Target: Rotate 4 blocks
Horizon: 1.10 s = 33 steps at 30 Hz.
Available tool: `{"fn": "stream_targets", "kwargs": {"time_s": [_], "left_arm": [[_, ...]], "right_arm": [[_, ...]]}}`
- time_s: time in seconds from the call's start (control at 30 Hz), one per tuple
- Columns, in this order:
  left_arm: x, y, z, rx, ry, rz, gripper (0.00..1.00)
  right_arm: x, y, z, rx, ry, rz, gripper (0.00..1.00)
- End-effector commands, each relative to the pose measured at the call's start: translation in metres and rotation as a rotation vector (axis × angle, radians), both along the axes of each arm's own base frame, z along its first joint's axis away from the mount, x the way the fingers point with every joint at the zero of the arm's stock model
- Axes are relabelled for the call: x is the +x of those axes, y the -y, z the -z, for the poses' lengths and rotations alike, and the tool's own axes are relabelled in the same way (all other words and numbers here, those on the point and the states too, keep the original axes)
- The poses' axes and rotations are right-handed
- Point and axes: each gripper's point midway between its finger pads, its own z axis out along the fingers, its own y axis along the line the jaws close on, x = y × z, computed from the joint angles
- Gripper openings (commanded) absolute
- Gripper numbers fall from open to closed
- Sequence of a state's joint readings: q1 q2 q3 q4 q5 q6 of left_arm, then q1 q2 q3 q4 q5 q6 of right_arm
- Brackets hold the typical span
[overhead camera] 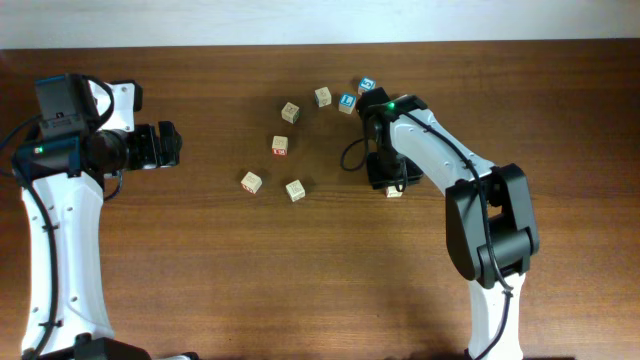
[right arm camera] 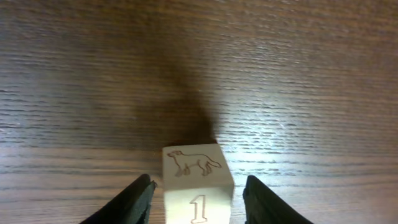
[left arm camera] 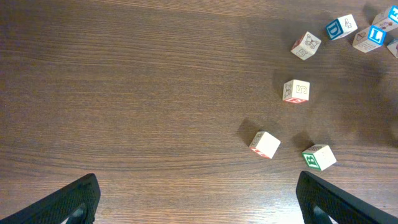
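**Right hand straddles one block; the other cubes lie loose on open wood**

Seen from overhead, with 12 o'clock at the far side, the surface ends in a pale strip along 12 o'clock. Bare wood runs wide toward 6 o'clock and 3 o'clock. Another bare stretch separates the cubes from the left hand at 9 o'clock. That hand is released, its fingers spread fully and holding nothing.

There are at least nine cubes in all: seven or more pale blocks and two blue-topped cubes. The blue pair sits at 1 o'clock of the group, nearest the far edge.

Five pale blocks lie loose in a ragged arc, each apart from the next:
- one at 12 o'clock
- one at 11 o'clock
- a red-topped block at 9 o'clock
- one at 8 o'clock
- a green-letter block at 7 o'clock

The sixth, the dog block, rests on the surface at 4 o'clock under the right hand. It shows a dog outline and a numeral 1. The right hand's fingers stand on either side of it with a narrow gap on each side. That hand is released around the block, not clenched on it.
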<state>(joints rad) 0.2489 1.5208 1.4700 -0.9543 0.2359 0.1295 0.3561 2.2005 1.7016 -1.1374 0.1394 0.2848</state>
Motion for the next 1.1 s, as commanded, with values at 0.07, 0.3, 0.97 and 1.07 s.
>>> {"fn": "stream_targets", "kwargs": {"time_s": [0.07,0.3,0.97,1.07], "left_arm": [[0.003,-0.001,-0.005,-0.006,0.012,-0.007,0.99],[0.003,-0.001,-0.005,-0.005,0.013,-0.007,0.99],[0.003,-0.001,-0.005,-0.006,0.011,-0.007,0.99],[0.003,-0.001,-0.005,-0.006,0.011,-0.007,0.99]], "right_arm": [[0.013,0.000,-0.029,0.006,0.015,0.010,0.55],[0.022,-0.124,-0.063,0.414,0.067,0.015,0.55],[-0.015,-0.208,0.001,0.342,0.055,-0.543,0.55],[-0.007,-0.199,0.002,0.283,0.083,-0.427,0.38]]}}
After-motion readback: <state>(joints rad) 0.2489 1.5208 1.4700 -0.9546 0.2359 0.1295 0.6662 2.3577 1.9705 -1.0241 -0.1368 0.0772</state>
